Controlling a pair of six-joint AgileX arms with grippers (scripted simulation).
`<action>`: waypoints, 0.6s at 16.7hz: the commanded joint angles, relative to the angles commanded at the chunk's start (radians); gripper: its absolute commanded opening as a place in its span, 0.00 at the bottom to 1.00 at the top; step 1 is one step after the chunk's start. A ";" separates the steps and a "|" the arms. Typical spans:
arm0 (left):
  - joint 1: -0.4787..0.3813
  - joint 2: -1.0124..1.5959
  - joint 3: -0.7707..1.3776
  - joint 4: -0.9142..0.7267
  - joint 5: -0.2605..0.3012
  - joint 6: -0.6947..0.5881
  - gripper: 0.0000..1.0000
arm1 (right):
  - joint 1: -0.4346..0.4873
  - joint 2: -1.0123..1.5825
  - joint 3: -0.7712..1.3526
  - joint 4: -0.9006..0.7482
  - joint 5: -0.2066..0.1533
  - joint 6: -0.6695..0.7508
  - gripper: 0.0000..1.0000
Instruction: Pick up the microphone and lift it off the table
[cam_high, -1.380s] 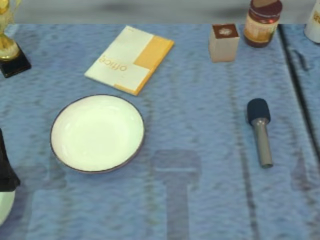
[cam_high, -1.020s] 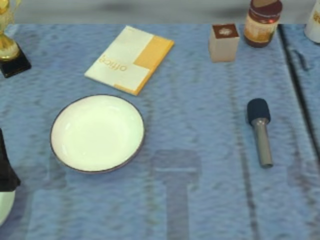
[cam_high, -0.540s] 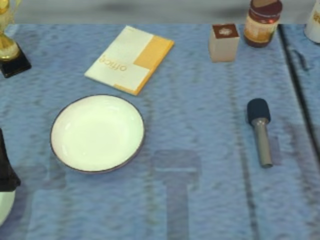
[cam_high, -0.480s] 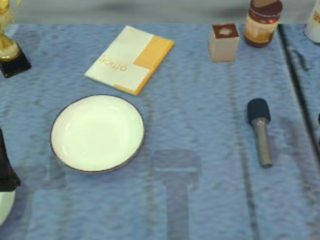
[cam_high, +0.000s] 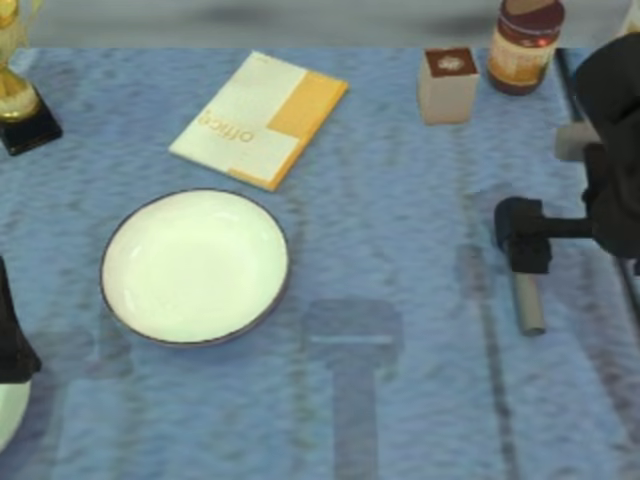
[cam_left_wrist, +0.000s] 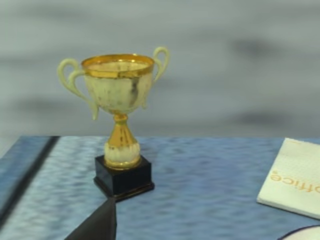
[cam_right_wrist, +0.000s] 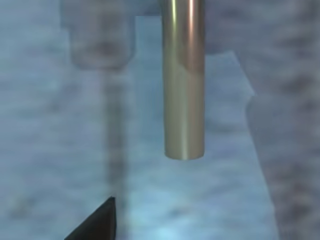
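Microphone (cam_high: 527, 300) lies flat at right of frame in the top view, on the blue-grey table (cam_high: 400, 400); grey handle points toward the bottom edge, foam head hidden under my right gripper (cam_high: 524, 238). The gripper sits over the head end. Cannot tell how far its fingers are spread, nor whether they touch anything. My wrist view shows the handle (cam_right_wrist: 183, 80) resting on the cloth.

Risk, as I judge it: closing on soft foam or slick metal, the mic could roll or slip out.

Left arm (cam_high: 12, 345) parked at left edge. Plate (cam_high: 195, 266) and office notebook (cam_high: 260, 118) well apart.
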 joint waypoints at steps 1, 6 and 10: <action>0.000 0.000 0.000 0.000 0.000 0.000 1.00 | 0.015 0.061 0.049 -0.033 0.004 0.016 1.00; 0.000 0.000 0.000 0.000 0.000 0.000 1.00 | 0.061 0.250 0.200 -0.124 0.016 0.066 1.00; 0.000 0.000 0.000 0.000 0.000 0.000 1.00 | 0.064 0.259 0.208 -0.129 0.016 0.069 1.00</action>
